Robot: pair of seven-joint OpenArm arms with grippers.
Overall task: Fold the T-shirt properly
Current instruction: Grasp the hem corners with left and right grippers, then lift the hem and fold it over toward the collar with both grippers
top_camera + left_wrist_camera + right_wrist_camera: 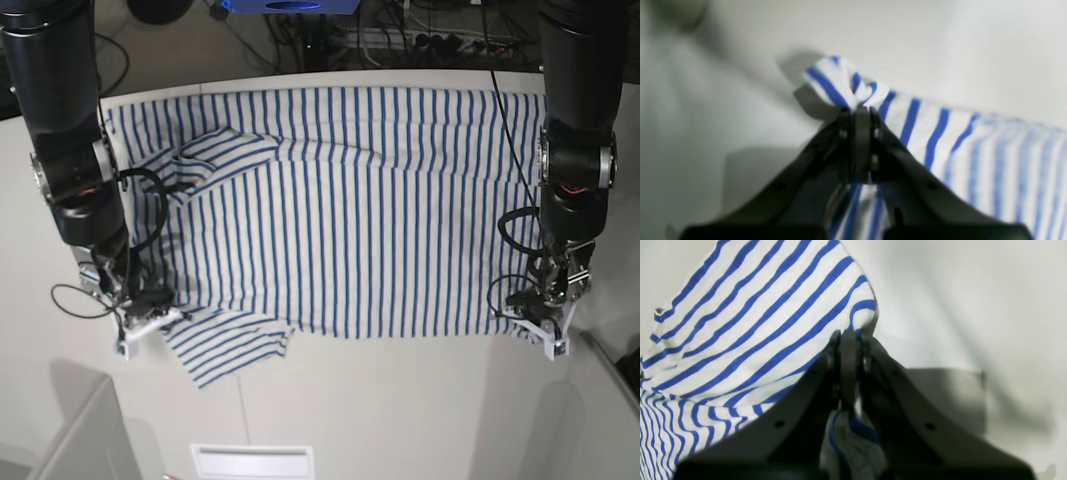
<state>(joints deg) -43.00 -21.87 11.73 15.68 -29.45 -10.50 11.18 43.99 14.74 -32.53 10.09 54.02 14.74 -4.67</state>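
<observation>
Beyond the left gripper [862,111], the shirt [1007,160] blurred toward the frame's right edge. The right gripper [848,336] covered the cloth it pinched, perhaps a sleeve. In the base view both grippers were plain to see at the shirt's near corners.

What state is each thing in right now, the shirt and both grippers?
T-shirt: spread on the table, near edge pinched at both corners.
Left gripper: shut on the T-shirt's corner.
Right gripper: shut on the T-shirt's other corner.
</observation>
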